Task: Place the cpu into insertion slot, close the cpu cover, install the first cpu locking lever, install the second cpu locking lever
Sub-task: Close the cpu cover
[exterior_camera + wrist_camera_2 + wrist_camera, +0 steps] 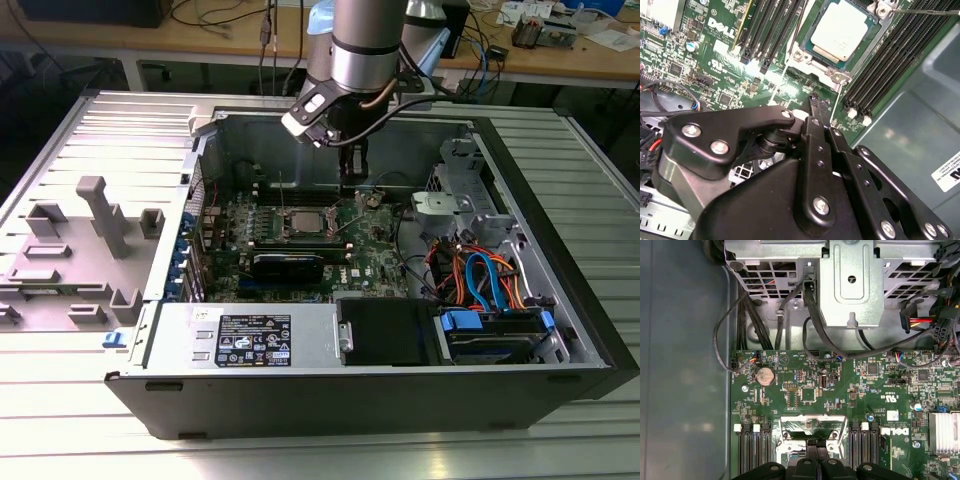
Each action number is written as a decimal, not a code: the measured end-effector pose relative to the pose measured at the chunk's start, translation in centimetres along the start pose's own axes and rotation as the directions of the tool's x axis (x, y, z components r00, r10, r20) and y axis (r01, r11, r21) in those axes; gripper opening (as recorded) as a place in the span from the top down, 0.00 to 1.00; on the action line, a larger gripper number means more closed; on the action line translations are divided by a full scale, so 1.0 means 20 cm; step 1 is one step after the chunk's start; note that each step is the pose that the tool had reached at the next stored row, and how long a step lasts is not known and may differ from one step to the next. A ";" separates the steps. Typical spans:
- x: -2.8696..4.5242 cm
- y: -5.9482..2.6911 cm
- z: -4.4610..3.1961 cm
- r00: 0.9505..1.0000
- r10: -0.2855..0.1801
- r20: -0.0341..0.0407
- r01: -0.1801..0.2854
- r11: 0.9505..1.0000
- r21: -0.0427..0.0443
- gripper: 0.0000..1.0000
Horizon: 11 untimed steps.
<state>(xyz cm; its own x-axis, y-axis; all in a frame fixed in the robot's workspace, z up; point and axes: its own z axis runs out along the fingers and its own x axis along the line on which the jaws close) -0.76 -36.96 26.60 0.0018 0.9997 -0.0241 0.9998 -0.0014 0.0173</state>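
The cpu [842, 27], a small square chip with a dull silver top, lies in the insertion slot [301, 222] on the green motherboard. The silver cpu cover [810, 54] stands open beside the chip. A thin metal locking lever [927, 11] sticks out from one socket corner. My gripper [355, 168] hangs above the board, just to the exterior view's right of the socket and clear of it. Its black fingertips [816, 102] are shut together with nothing between them. In the first wrist view the socket frame [812, 429] sits just beyond the gripper [815, 462].
Black memory slots [890, 65] flank the socket on both sides. A metal drive cage [850, 285] with loose cables [480, 275] fills the case at the exterior view's right. The power supply [250, 335] lies along the case front. The case wall [290, 145] stands behind the board.
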 end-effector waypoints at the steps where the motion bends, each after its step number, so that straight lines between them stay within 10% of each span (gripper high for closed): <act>1: 0.000 0.000 0.000 1.000 0.000 0.000 0.000 1.000 0.000 0.89; 11: 0.005 0.026 -0.029 1.000 0.002 0.001 -0.002 1.000 0.000 0.89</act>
<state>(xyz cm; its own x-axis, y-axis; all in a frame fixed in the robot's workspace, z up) -0.24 -36.85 27.19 0.0034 0.9997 -0.0252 0.9998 -0.0030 0.0173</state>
